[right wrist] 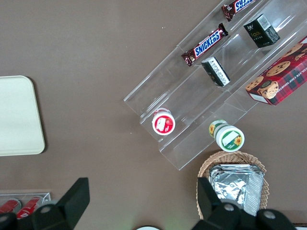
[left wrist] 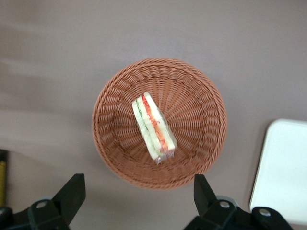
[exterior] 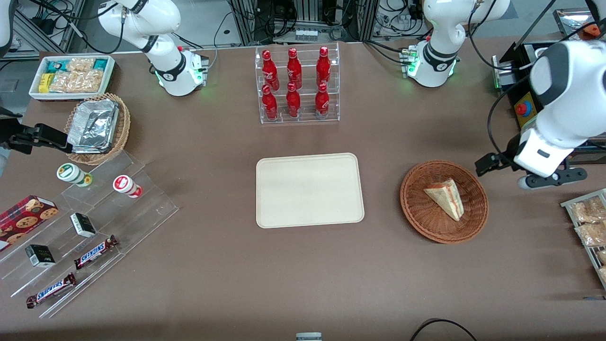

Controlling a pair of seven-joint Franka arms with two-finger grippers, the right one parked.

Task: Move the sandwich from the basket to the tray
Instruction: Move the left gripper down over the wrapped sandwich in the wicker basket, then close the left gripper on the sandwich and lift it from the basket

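The sandwich [exterior: 447,196] [left wrist: 153,127], a pale bread wedge with a red and green filling stripe, lies in the middle of the round reddish-brown wicker basket [exterior: 416,208] [left wrist: 110,129]. The cream tray [exterior: 310,189] [left wrist: 283,172] lies flat beside the basket, toward the parked arm's end, with nothing on it. My gripper [exterior: 551,180] [left wrist: 138,181] hangs high above the table, beside the basket toward the working arm's end. It is open wide and holds nothing; both black fingers [left wrist: 72,191] show apart, with the basket's rim between them.
A clear rack of red bottles [exterior: 298,85] stands farther from the front camera than the tray. A wire rack of snack packets [exterior: 589,222] and a black box with a red button [exterior: 521,109] sit at the working arm's end. An acrylic stepped shelf [exterior: 94,222] lies toward the parked arm's end.
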